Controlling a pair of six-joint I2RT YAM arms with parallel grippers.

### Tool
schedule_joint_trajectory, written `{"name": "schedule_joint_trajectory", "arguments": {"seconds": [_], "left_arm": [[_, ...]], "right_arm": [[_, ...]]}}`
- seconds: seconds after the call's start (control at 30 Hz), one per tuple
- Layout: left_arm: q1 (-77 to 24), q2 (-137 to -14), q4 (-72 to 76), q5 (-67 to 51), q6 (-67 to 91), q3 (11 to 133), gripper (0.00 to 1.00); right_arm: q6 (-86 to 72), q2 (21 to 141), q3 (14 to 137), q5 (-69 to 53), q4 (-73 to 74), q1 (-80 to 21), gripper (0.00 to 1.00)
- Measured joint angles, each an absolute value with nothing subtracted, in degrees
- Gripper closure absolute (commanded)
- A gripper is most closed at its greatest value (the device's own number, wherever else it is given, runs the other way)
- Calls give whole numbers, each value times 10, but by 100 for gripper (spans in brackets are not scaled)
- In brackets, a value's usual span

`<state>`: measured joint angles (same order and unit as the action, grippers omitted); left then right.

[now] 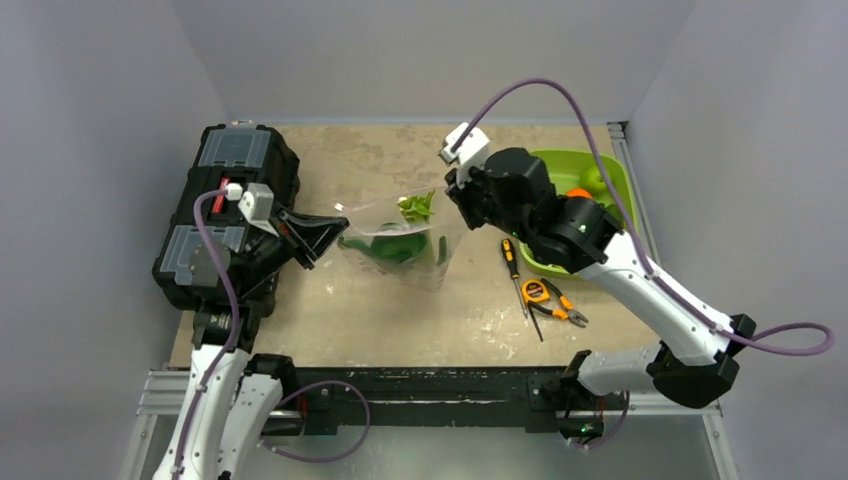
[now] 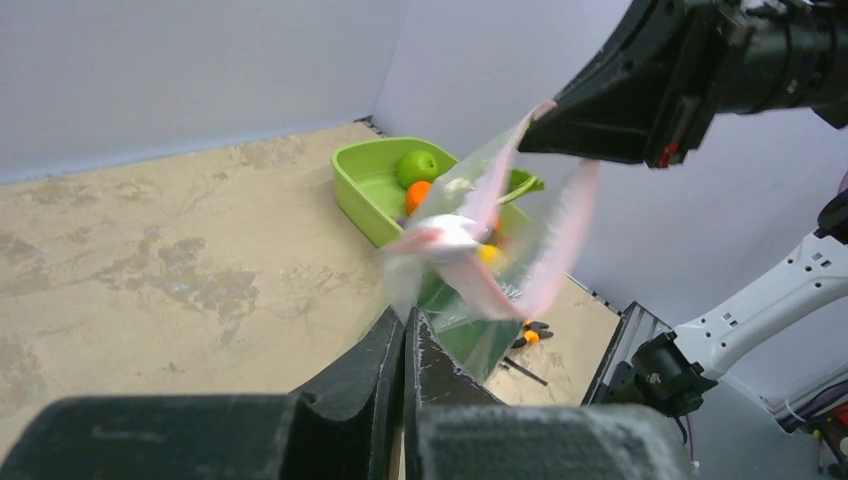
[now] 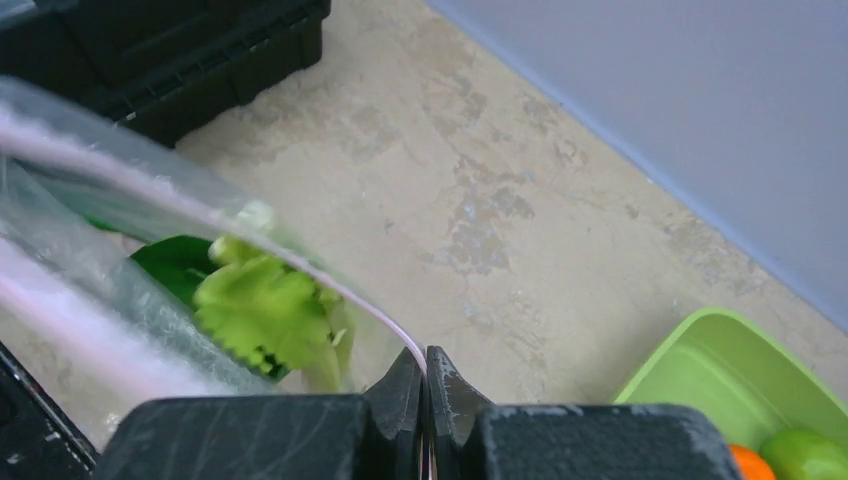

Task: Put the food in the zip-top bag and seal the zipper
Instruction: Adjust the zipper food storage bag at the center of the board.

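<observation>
The clear zip-top bag (image 1: 405,245) hangs stretched between my two grippers above the table. The food, leafy greens (image 1: 412,210) with dark leaves lower down (image 1: 392,248), sits inside it. My left gripper (image 1: 322,238) is shut on the bag's left edge; in the left wrist view (image 2: 408,318) the plastic (image 2: 470,335) runs out of its jaws. My right gripper (image 1: 452,196) is shut on the pink zipper strip (image 3: 335,292) at the right end, its jaws closed (image 3: 425,358). A light green leaf (image 3: 262,308) shows beside the strip. The two pink strips (image 2: 565,245) stand apart, blurred.
A black toolbox (image 1: 225,215) stands at the left behind my left arm. A lime-green bin (image 1: 575,180) with an orange and a green fruit is at the back right. A screwdriver (image 1: 512,262) and orange-handled pliers (image 1: 555,303) lie right of the bag.
</observation>
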<state>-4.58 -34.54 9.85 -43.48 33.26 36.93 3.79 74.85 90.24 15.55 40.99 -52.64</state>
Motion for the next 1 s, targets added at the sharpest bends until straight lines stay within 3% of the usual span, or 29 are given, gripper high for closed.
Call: {"name": "schedule_joint_trajectory", "arguments": {"seconds": [0.37,0.57,0.67,1.0], "left_arm": [[-50,-329,58,-433,334,354,100],[-50,-329,53,-433,337,350,100],[-50,-329,67,-433,346,347,100],[-49,-328,77,-433,364,345,100]], "right_arm": [[51,742,834,93,400,-482,100],[65,737,846,74,412,-479,82],[63,738,866,67,414,-479,60],[-73,727,915,87,425,-484,52]]}}
